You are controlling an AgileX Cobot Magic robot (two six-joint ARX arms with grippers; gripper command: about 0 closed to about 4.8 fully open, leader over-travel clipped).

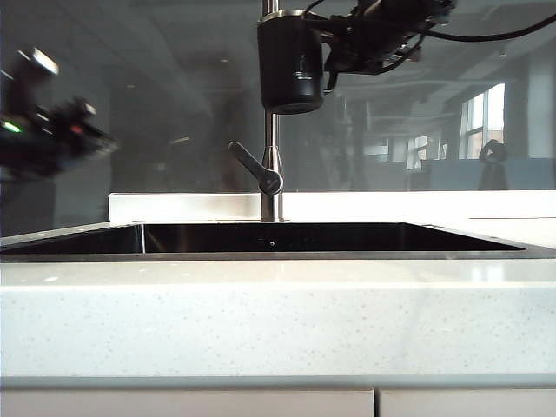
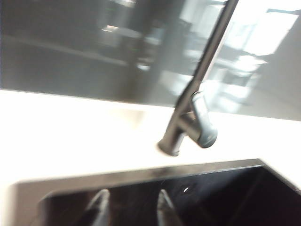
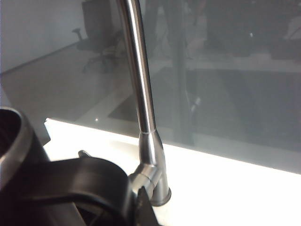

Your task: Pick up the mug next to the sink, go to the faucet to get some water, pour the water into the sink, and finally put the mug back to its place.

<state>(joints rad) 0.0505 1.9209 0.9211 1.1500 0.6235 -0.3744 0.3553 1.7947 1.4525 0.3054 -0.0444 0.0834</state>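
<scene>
White speckled worktop (image 1: 278,321) is filling the nearest part of the exterior view, with the dark sink (image 1: 78,254) sunk behind its front edge. Above the sink's back edge, the right tool (image 1: 334,43) is holding the black mug (image 1: 291,65) upright, clamped on its handle side, high against the faucet (image 1: 272,165). The mug is hanging right in front of the steel pipe, its long axis running parallel to the pipe, well above the lever (image 1: 252,165). The spout is lying out of frame above, so whether the mug is sitting under the outlet cannot be told.

Off toward the worktop's left edge, the left tool (image 1: 52,139) is hovering, blurred; in its wrist view its fingers (image 2: 164,207) are standing slightly apart over the sink, holding nothing. It is pointing toward the faucet base and lever (image 2: 204,125), and it looks the nearer arm for working that lever; judging from this, turning on the water is the step in hand.
</scene>
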